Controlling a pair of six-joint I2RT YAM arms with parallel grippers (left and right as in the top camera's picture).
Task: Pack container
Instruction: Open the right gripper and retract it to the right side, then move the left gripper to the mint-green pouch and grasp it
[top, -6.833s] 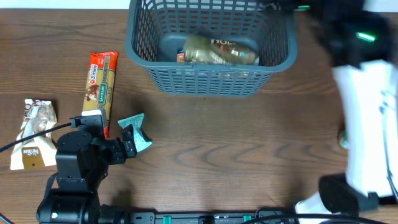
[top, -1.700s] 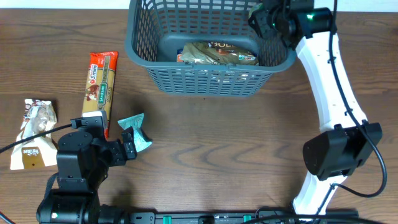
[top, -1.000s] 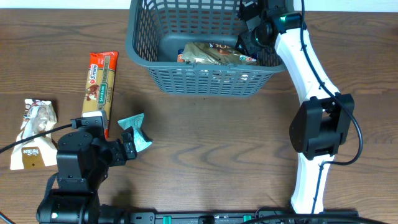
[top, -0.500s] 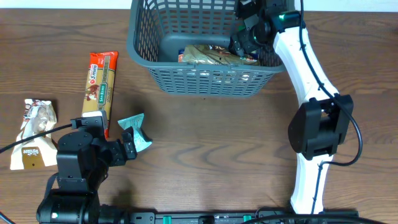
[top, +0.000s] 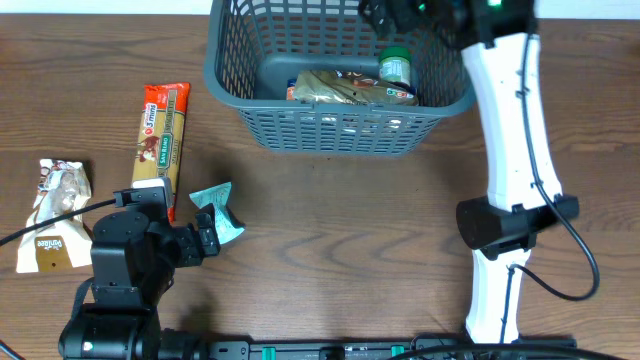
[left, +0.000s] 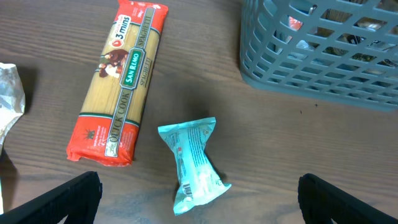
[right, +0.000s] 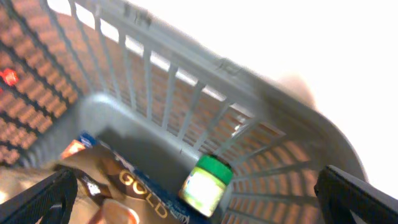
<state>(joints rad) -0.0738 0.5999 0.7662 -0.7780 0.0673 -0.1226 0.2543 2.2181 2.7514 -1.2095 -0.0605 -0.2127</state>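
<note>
Bag (right: 118, 186) in container (right: 155, 68) reads "GOLD"; pasta (left: 118, 84) "SAN REMO".

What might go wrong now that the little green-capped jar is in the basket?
The jar seems to lean on the gold packet by the container wall; it may topple. The open right gripper hangs near the rim and might snag it. The long spaghetti pack may fit poorly beside them.
</note>
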